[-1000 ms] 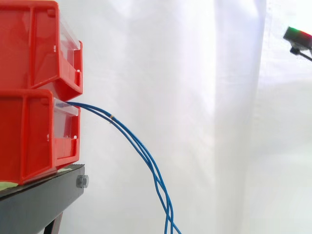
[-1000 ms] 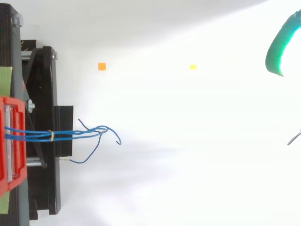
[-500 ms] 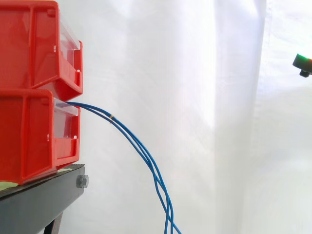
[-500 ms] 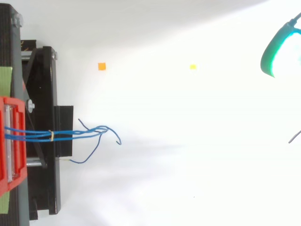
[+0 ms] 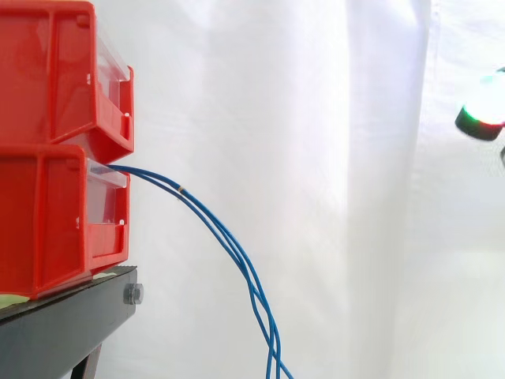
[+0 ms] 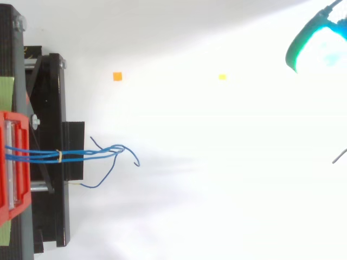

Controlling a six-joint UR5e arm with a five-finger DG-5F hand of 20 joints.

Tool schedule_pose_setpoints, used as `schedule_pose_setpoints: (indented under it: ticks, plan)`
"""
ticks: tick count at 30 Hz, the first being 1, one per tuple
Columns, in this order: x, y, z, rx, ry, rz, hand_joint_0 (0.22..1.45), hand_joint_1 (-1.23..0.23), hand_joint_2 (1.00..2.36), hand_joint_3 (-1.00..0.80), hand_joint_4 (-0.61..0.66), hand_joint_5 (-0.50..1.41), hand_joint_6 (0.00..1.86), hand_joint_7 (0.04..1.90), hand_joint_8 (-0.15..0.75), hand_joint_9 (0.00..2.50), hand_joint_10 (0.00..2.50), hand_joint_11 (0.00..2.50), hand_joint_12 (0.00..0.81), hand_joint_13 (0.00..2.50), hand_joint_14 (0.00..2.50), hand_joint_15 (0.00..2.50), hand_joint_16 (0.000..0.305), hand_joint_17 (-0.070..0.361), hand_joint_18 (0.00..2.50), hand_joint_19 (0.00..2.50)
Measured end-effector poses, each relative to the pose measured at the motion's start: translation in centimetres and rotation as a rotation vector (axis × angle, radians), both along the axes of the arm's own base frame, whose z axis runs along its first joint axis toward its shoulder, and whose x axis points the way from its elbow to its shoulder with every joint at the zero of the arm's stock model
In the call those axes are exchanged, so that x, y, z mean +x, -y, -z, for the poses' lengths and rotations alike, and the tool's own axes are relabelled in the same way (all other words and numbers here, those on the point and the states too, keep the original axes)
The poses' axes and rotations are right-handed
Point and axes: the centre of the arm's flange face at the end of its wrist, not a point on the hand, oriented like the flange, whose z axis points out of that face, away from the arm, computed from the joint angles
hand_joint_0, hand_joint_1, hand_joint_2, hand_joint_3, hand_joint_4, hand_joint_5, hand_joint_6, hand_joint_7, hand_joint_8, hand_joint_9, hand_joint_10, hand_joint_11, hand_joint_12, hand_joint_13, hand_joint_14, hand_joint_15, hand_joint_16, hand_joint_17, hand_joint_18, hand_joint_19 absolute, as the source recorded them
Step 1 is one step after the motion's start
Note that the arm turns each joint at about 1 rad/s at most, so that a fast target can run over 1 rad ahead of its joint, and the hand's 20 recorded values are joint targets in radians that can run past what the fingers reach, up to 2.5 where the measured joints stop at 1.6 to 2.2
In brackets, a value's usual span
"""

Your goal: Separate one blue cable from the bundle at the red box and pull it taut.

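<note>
Hanging from the lower red box, the blue cables are drooping past the black stand, well apart from the hand at the right edge, whose open or closed state I cannot tell. Reaching well is likely calling for aiming beyond the yellow tie, where one loose strand is splaying clear of the others.

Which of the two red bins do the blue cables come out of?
The lower red bin: the blue cables leave over its clear front, and none hang from the upper bin.
</note>
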Motion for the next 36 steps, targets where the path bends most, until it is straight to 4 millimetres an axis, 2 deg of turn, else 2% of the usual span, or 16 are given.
schedule_pose_setpoints:
  ticks: [7,17,36]
  plan:
    - [1.5,-0.7,0.3,-0.024,0.061,0.007,0.56,-0.57,1.0,-0.44,0.22,-0.17,0.5,0.85,0.312,0.73,0.02,0.55,0.349,0.61,0.01,0.34,0.052,0.116,0.56,0.62]
    - [4.8,-1.9,4.0,0.023,0.095,0.003,0.57,-0.57,1.0,-0.43,0.22,-0.17,0.5,0.85,0.31,0.74,0.02,0.56,0.352,0.62,0.01,0.34,0.051,0.115,0.57,0.63]
    - [9.7,-2.7,7.4,0.009,0.072,0.033,0.57,-0.57,1.0,-0.44,0.22,-0.17,0.5,0.86,0.311,0.75,0.02,0.58,0.353,0.62,0.01,0.35,0.051,0.114,0.58,0.64]
